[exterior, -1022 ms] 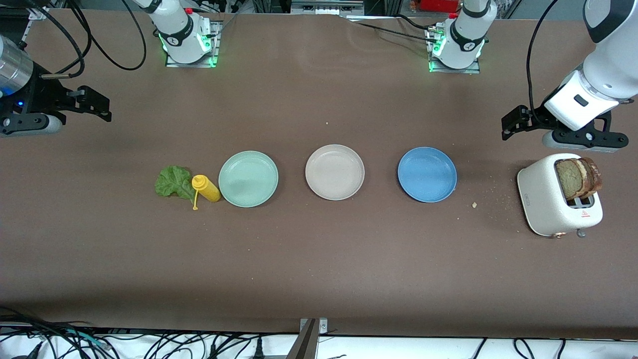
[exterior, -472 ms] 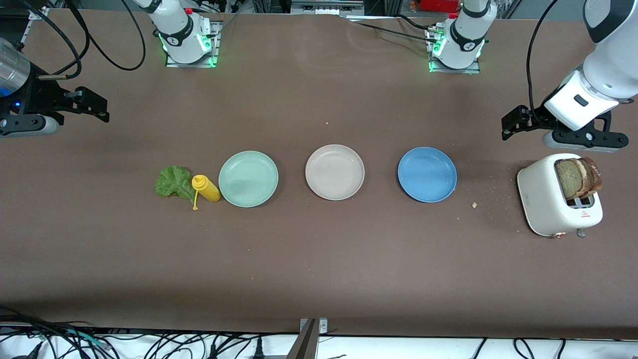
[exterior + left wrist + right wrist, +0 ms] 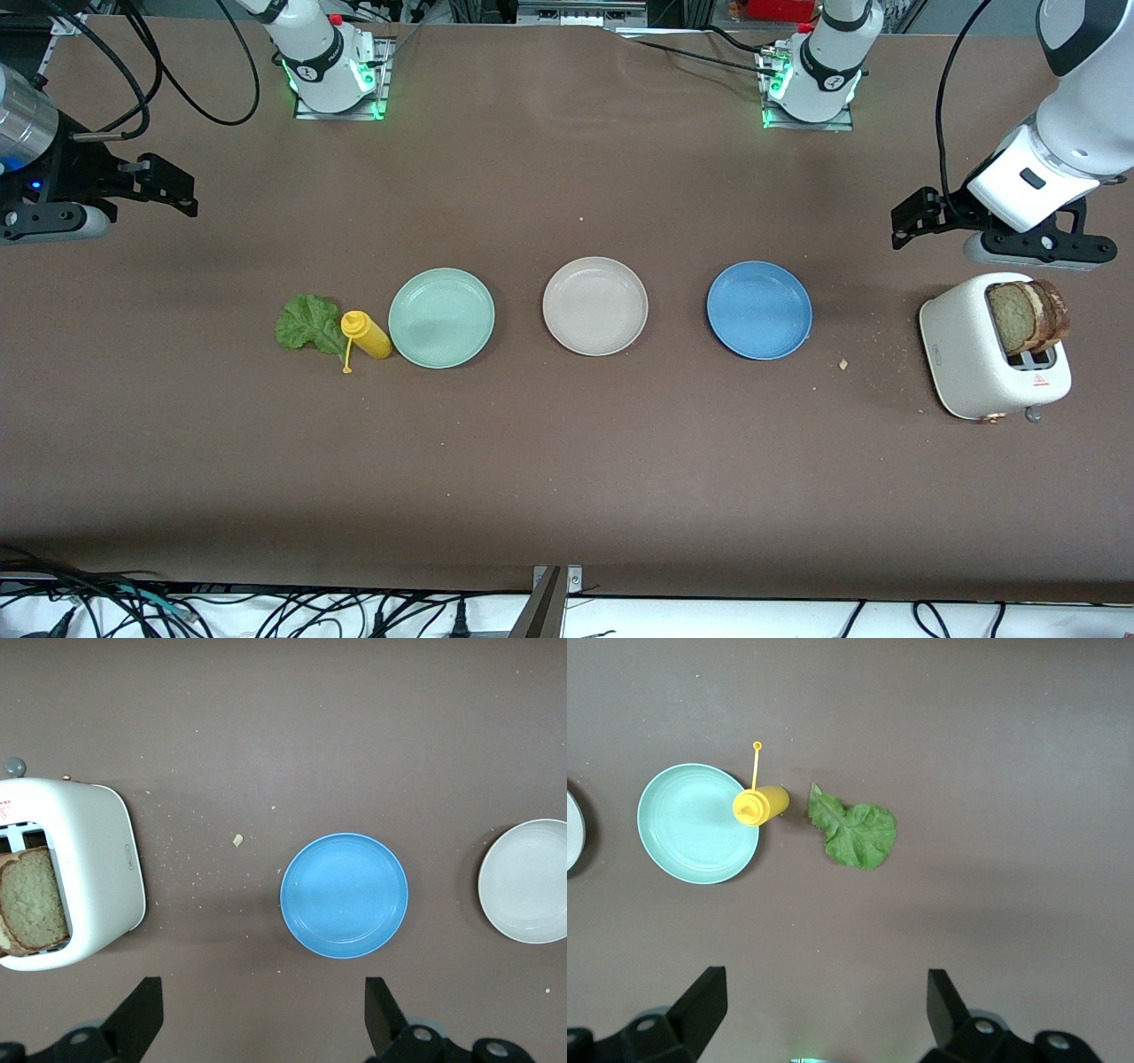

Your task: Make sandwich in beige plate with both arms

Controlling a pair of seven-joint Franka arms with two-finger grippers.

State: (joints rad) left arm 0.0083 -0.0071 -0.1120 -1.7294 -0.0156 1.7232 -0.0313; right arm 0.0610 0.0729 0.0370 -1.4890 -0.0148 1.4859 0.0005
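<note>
Beige plate (image 3: 594, 306): bare, mid-desk, between the green plate (image 3: 441, 317) and blue plate (image 3: 759, 309).
Bread (image 3: 1028, 317): two slices upright in the toaster (image 3: 970, 359), near the left arm's desk edge; likely light, crumbly; pinch the crust gently.
Lettuce (image 3: 307, 324): limp, thin, beside the yellow bottle (image 3: 365, 335); pick by an edge.
Left gripper (image 3: 264, 1010): fingers spread, empty, above desk beside the toaster.
Right gripper (image 3: 826, 1003): fingers spread, empty, over its desk end.

White jointed arms (image 3: 1054, 151); black cables; black fingers (image 3: 142, 1010)
</note>
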